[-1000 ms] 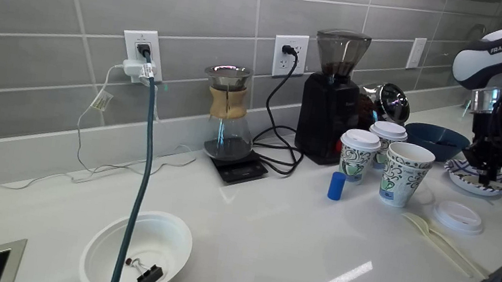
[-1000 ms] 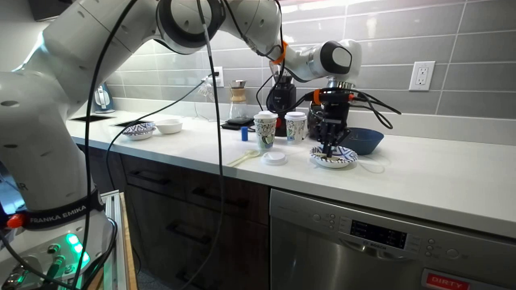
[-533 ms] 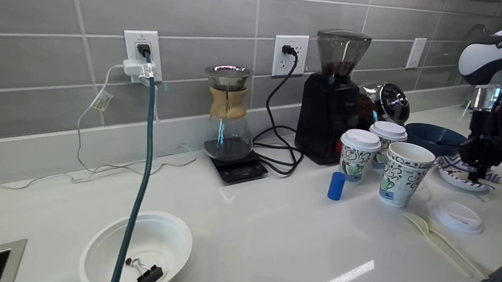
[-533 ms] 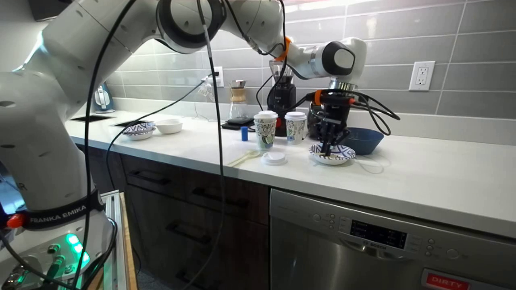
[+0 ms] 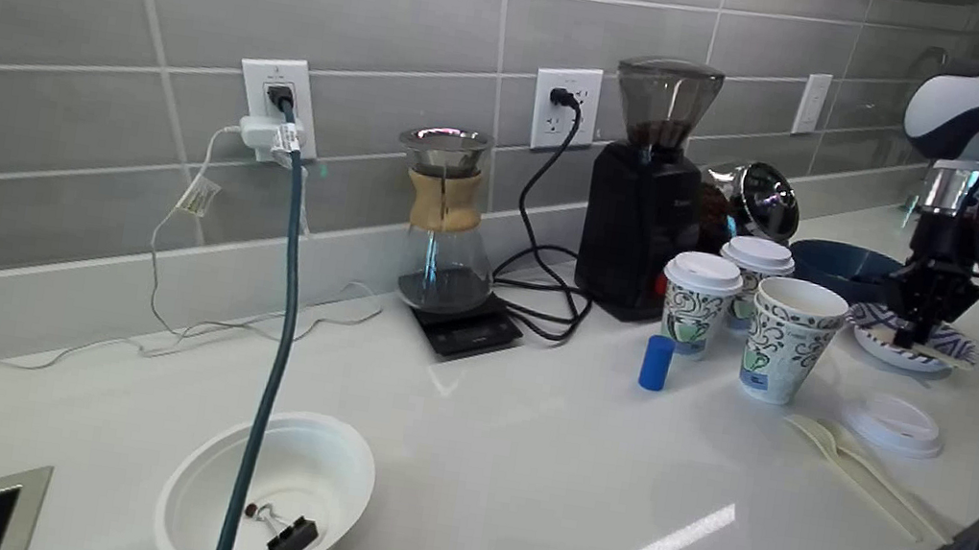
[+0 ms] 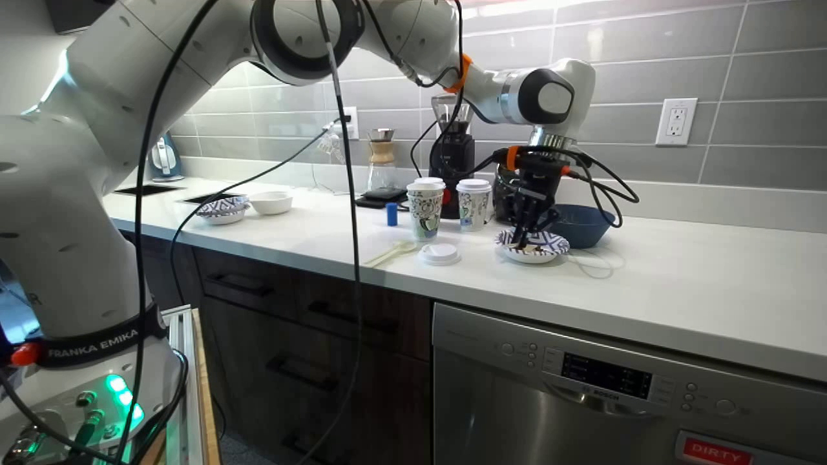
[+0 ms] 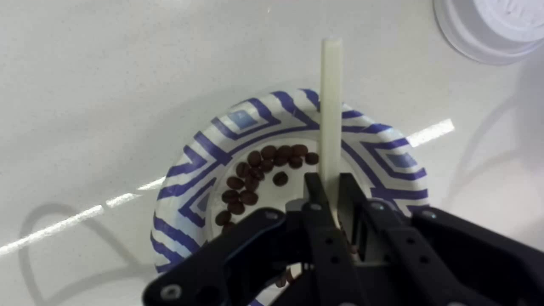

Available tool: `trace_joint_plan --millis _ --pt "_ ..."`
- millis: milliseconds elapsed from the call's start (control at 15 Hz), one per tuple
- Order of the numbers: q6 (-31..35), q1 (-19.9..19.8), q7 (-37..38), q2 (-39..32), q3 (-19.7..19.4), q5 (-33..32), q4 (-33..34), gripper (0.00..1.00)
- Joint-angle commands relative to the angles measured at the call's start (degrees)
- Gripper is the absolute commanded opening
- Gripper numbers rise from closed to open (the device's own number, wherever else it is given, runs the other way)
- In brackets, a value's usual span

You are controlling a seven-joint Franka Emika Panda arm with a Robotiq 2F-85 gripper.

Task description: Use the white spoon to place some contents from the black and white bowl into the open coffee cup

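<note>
Gripping the spoon [image 7: 331, 106] by its handle in the hand [image 7: 330, 182]. Hovering low, right over the patterned bowl [image 7: 397, 162]. See beans [image 7: 254, 158] in it, left of the hand in wrist view. Can't make out the spoon's head there. Note the open cup [image 6: 425, 216] on the worktop [image 6: 678, 271], left of the hand in both exterior views; the lid [image 7: 505, 29] above and right of the hand in wrist view.

White spoon [image 7: 331, 114] held over blue-patterned bowl [image 7: 259, 117], brown beans [image 7: 254, 158] inside, open coffee cup [image 5: 786, 348] upright nearby
</note>
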State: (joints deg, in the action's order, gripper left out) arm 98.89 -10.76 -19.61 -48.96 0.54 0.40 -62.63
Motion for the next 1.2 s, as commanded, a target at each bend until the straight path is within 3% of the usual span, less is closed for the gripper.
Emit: trace_joint_plan --millis 0,1133 --pt "0.46 -0.83 -1.88 -0.72 1.04 1.72 0.96 0.03" --pt "3.54 -4.61 -13.33 0.39 4.19 7.05 -1.52 0.03"
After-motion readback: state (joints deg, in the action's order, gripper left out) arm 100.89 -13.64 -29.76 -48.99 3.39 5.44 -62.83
